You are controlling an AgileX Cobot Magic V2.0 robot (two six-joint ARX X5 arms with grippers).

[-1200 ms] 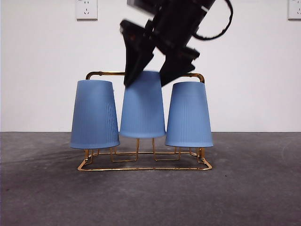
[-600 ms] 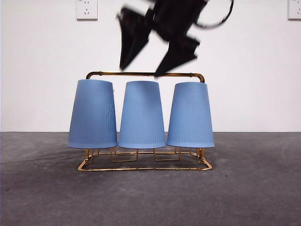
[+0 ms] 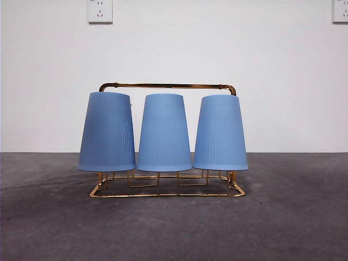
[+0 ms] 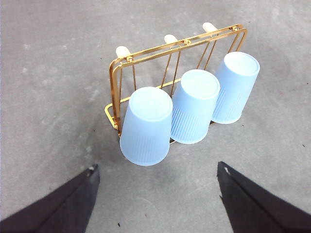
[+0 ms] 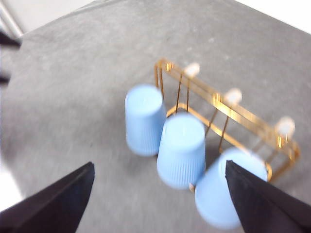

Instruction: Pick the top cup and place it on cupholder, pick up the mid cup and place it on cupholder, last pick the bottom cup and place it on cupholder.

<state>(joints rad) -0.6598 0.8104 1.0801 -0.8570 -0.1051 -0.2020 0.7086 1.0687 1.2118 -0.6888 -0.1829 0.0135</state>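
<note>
1. Grey desk (image 3: 293, 228) fills the foreground, bare around the rack.
2. Three blue cups (image 3: 164, 132) hang upside down on the gold cupholder (image 3: 167, 86), apparently touching.
3. Above, left pincer (image 4: 156, 170) and right pincer (image 5: 158, 167) hover, jaws spread, holding nothing.
4. White wall behind.

A bare test lab: plain white wall (image 3: 174, 43) (two sockets (image 3: 100, 10)) behind a grey tabletop (image 3: 174, 228).

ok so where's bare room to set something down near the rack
Bare grey table lies in front of the cupholder and off both its ends. The near row is crowded: three blue cups sit side by side. The far row's three white-tipped prongs are bare.
</note>
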